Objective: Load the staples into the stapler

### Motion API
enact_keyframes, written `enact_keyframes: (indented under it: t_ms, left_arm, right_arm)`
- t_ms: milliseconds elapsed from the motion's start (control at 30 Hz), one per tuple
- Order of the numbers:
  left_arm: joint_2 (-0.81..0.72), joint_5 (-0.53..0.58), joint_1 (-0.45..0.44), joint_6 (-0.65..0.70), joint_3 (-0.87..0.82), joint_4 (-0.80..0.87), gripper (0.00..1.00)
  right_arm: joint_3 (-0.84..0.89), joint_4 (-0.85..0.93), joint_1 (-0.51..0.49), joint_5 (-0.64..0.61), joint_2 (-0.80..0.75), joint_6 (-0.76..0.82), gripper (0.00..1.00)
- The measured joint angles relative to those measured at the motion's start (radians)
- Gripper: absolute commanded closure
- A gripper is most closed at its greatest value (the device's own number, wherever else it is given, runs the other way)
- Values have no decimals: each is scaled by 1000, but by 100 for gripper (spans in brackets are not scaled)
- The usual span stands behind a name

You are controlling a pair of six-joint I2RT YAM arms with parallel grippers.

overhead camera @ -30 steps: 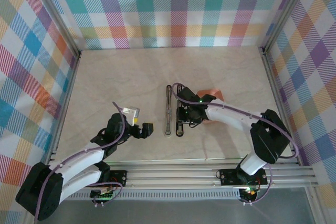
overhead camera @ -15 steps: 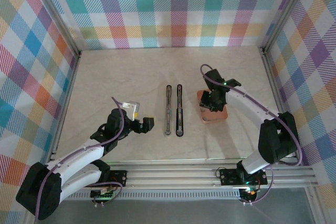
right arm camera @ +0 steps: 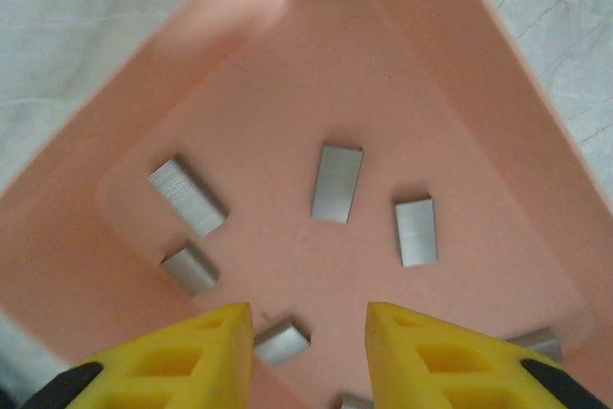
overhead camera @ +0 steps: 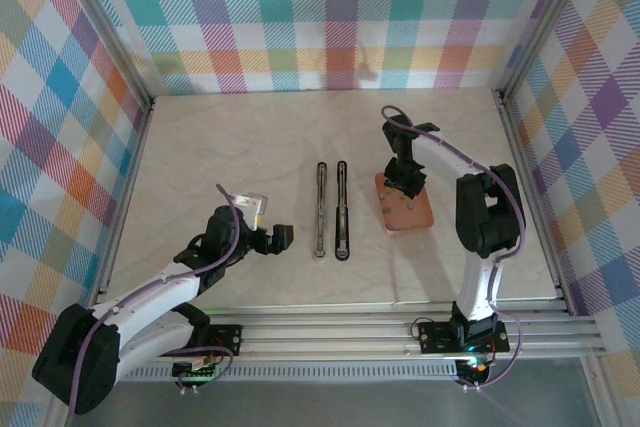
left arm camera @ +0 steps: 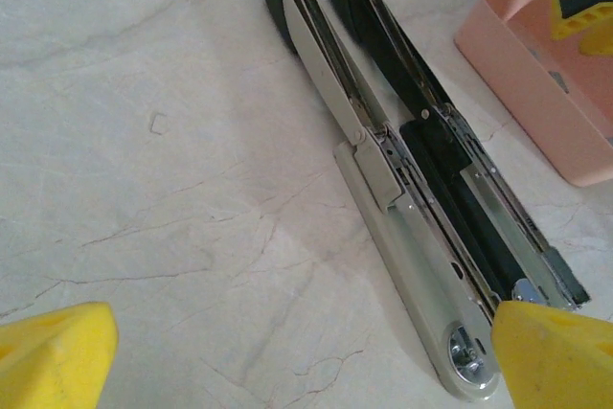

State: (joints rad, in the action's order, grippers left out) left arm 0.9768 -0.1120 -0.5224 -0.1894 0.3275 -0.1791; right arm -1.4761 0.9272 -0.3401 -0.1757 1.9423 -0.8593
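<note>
The right claw (right arm camera: 308, 334) hangs part-open and empty over one pink tray (right arm camera: 287, 74) holding seven staples (right arm camera: 336, 183) by my count. Left of the tray lie two staplers (left arm camera: 402, 189), splayed open. Beside them the left claw (left arm camera: 302, 347) gapes wide, gripping nothing.

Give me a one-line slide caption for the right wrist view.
Right pincer, slightly parted, hovering over loose staple strips scattered in the pink tray.

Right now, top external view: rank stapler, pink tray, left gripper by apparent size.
1. pink tray: shorter than a stapler but wider, and clearly larger by area.
2. left gripper: close to the tray in size, so this order is unsure.
3. stapler, opened flat: long, though thin.
</note>
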Motion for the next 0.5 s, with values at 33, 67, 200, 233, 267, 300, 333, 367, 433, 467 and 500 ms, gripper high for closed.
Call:
enact_keyframes:
  t_ms: [33,67,200,233,267,300,333,367,433,467,500]
  left_arm:
    - [3,0,0,1,0,0,0]
    - [6,0,0,3,0,0,0]
    - [12,0,0,3,1,0,0]
    - [13,0,0,3,1,0,0]
    - [15,0,0,3,1,-1,0]
    - [17,0,0,3,1,-2,0]
    - [19,0,0,3,1,-3,0]
    - [21,1,0,3,1,-5,0]
    - [27,1,0,3,1,-7,0]
    - [30,1,0,3,1,-7,0]
    - [32,1,0,4,1,-7,0]
  right_arm:
    - [-1,3,4,0,11,-3,64]
    - [-1,8,9,1,19,-9,64]
    - [-1,12,30,1,27,-28,65]
    - [-1,10,35,2,27,-32,65]
    - [-1,8,38,2,27,-35,65]
    - [-1,6,41,4,28,-39,65]
    - [-1,4,45,5,28,-42,65]
    - [-1,2,47,6,29,-43,66]
    - [-2,-5,51,12,33,-43,68]
    - [-2,-8,52,14,37,-43,68]
    - [-2,-13,53,20,43,-43,68]
